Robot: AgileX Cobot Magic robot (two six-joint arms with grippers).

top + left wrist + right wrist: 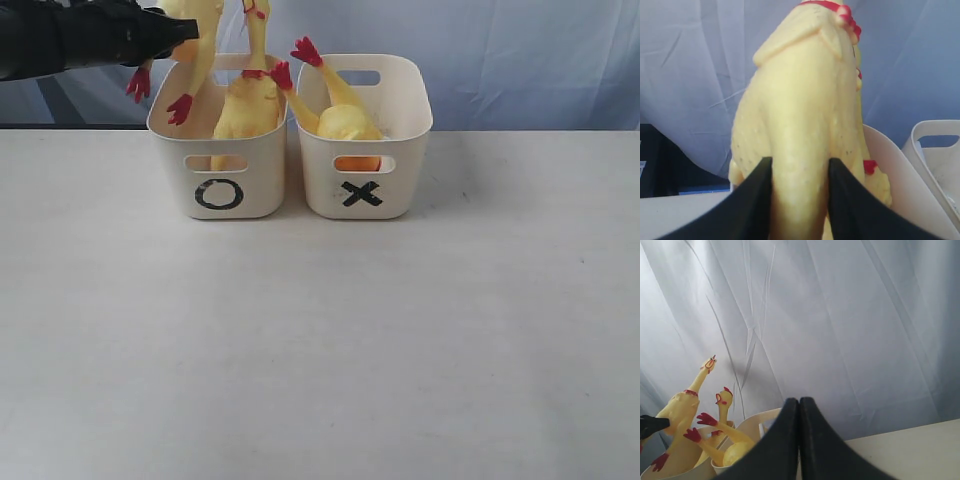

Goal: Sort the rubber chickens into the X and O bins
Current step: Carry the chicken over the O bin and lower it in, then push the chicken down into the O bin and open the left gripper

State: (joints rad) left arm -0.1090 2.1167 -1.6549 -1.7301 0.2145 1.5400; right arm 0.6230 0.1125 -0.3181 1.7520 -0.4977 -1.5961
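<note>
My left gripper (185,30) is shut on a yellow rubber chicken (200,55) held over the O bin (262,185). Its red feet (180,108) dangle at the bin's rim. In the left wrist view the fingers (757,200) squeeze the chicken's body (800,115). A second chicken (248,110) stands in the O bin, neck up. The third chicken (345,120) lies head-down in the X bin (405,185), red feet (305,50) sticking out. My right gripper (799,402) is shut on nothing, raised and off to the side of the bins; the exterior view does not show it.
Both bins stand side by side at the back of a white table (320,340), against a pale blue curtain (520,60). The left arm (70,35) reaches in from the upper left. A dark object (660,160) sits behind the table on the left.
</note>
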